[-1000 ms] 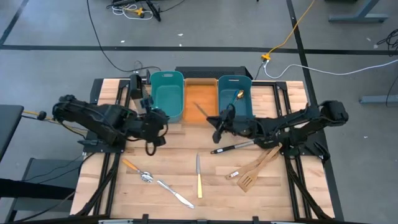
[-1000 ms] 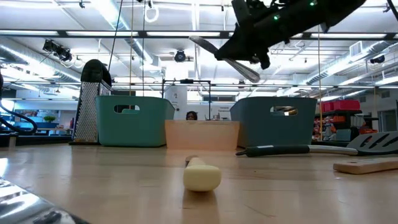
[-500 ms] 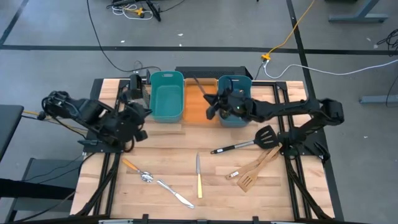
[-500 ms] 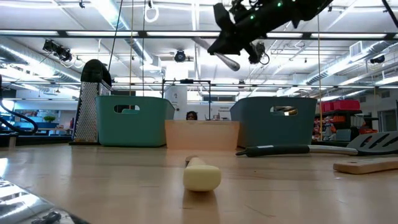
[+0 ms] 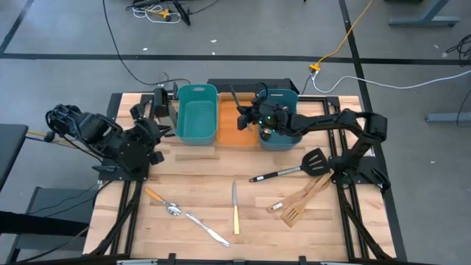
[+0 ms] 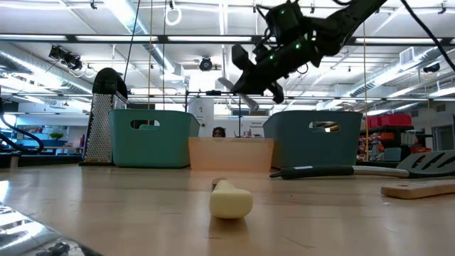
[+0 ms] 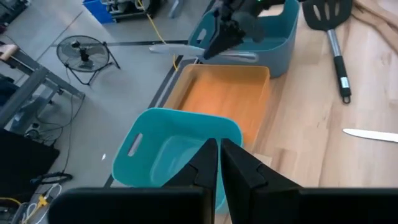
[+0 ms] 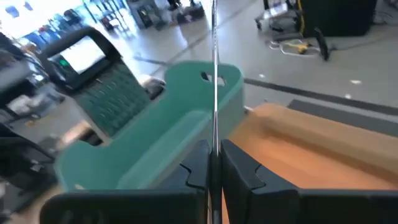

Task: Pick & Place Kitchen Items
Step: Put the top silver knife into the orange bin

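Clamped on a silver knife (image 5: 233, 96), the right gripper (image 5: 243, 118) has swung toward 12 o'clock over the orange bin (image 5: 234, 131); the left gripper (image 5: 154, 132), fingers together, has retreated toward 9 o'clock.

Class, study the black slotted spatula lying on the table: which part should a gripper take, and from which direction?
Probably the slim handle, near its middle, approached from straight above. The black slotted spatula lies flat on the table, its handle a narrow bar that fingers could straddle crosswise, whereas the head is broad.

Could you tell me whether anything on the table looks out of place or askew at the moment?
Nothing looks spilled or damaged. The right gripper holds a silver knife above the orange bin; the remaining utensils lie scattered at loose angles on the table.
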Controlling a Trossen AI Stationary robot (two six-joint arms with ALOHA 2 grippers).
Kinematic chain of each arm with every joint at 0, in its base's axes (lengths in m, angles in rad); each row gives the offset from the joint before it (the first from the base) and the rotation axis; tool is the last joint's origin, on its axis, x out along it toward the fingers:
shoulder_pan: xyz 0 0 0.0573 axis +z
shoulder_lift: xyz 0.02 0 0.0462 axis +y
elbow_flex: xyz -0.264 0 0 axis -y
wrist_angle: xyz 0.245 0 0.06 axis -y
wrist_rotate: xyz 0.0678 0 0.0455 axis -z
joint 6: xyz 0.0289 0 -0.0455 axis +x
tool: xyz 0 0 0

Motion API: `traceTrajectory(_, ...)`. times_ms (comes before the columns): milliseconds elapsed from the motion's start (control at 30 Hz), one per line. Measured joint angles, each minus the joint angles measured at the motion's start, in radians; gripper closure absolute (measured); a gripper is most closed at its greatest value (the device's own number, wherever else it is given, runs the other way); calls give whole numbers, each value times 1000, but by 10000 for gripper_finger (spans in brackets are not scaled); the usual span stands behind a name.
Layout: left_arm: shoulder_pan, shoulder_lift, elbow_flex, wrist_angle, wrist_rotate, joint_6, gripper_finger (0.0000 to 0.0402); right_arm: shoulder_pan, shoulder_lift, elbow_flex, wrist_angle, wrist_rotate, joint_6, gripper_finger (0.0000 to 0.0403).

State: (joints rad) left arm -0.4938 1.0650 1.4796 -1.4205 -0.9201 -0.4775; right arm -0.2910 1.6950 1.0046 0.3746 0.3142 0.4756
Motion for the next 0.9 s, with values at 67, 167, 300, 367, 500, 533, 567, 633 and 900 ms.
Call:
traceTrajectory(67, 0, -1, 0, -1, -2, 10, 376, -10, 21, 0, 9, -1, 16, 377)
traceTrajectory(167, 0, -1, 0, 0, -4, 18, 376, -22, 44, 5, 16, -1, 25, 377)
traceTrajectory(300, 0, -1, 0, 1, -4, 18, 376, -32, 83, 29, 17, 1, 39, 377)
traceTrajectory(367, 0, -1, 0, 2, -4, 18, 376, -33, 103, 39, 7, 1, 40, 377)
traceTrajectory(500, 0, -1, 0, 2, -4, 18, 376, -36, 149, 67, 5, 8, 40, 377)
traceTrajectory(533, 0, -1, 0, 3, -4, 18, 376, -37, 161, 73, 5, 6, 40, 377)
traceTrajectory(567, 0, -1, 0, 2, -3, 18, 376, -40, 168, 75, -3, 5, 40, 377)
traceTrajectory(633, 0, -1, 0, 3, -1, 18, 376, -45, 176, 82, -27, -11, 40, 377)
traceTrajectory(900, 0, -1, 0, 2, 0, 18, 376, -47, 178, 84, -50, 7, 21, 375)
